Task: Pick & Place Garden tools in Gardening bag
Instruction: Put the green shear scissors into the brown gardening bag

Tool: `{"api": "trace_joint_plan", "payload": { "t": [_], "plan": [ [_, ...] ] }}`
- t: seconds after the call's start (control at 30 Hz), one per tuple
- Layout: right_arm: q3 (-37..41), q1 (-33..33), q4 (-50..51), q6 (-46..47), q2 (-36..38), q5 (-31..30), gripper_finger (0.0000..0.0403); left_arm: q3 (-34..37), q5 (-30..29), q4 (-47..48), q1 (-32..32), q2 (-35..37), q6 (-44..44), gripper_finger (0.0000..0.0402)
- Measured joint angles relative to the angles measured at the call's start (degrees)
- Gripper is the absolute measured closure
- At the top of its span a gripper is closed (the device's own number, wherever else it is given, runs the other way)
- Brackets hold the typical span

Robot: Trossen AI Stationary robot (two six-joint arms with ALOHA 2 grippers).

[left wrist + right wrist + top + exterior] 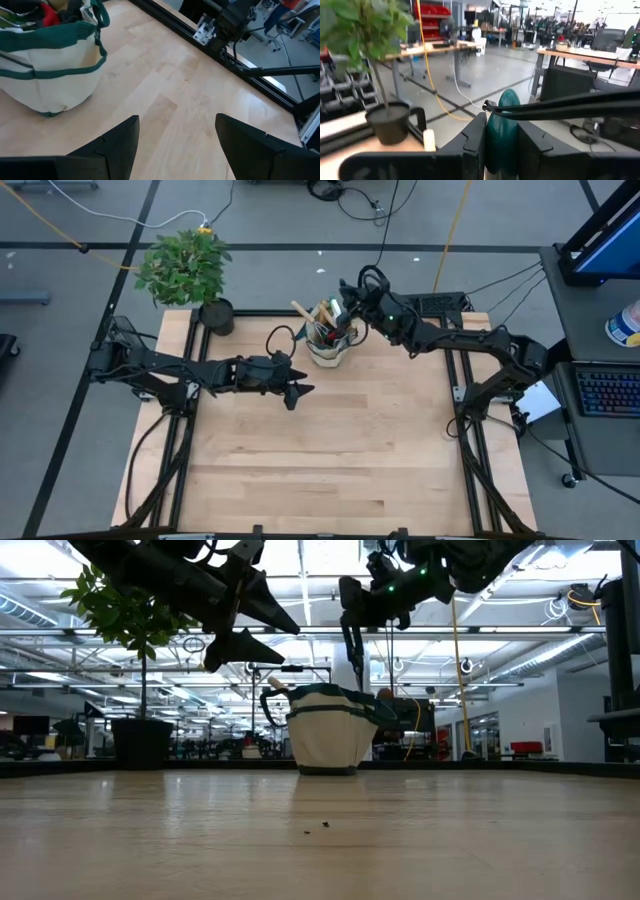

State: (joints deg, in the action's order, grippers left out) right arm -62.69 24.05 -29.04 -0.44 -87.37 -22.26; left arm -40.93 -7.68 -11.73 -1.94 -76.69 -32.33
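Note:
The beige gardening bag (328, 352) with green trim stands upright at the table's far middle. Several wood-handled tools (318, 315) stick out of its top. It also shows in the low view (325, 735) and in the left wrist view (45, 65). My right gripper (346, 302) hovers just above the bag's mouth, shut on the green handle of a hand tool. My left gripper (297, 393) is open and empty, above the table a little to the near left of the bag. Its fingers (117, 145) stand wide apart. My right gripper pinches the tool's rounded green handle (501, 137) between its two fingers (470, 145). A black cord loop at the end of the tool's handle lies across, just past the fingertips. The tool is lifted clear of the table, above the bag's mouth.
A leafy potted plant (185, 265) in a black pot (216, 317) stands at the far left corner, close to the bag. Bare wood tabletop (330, 460) spreads across the near half. Black frame rails (470, 440) run along the table's sides.

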Motion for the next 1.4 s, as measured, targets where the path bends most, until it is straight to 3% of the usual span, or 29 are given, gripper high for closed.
{"api": "trace_joint_plan", "payload": {
  "t": [0.5, 0.83, 1.4],
  "plan": [
    [0.34, -0.02, -0.87, 1.93, -0.91, 0.12, 0.0344, 0.00, 0.16, -0.04, -1.38, 0.00, 0.55, 0.0133],
    [0.36, 0.28, -5.42, 1.76, -8.08, 0.00, 0.0342, 0.00, 0.26, -0.02, -1.35, 0.00, 0.25, 0.0133],
    [0.38, 0.20, -1.28, -0.34, -8.46, -0.15, 0.0311, 0.00, 0.28, -0.02, -1.35, 0.00, 0.58, 0.0133]
  ]
}}
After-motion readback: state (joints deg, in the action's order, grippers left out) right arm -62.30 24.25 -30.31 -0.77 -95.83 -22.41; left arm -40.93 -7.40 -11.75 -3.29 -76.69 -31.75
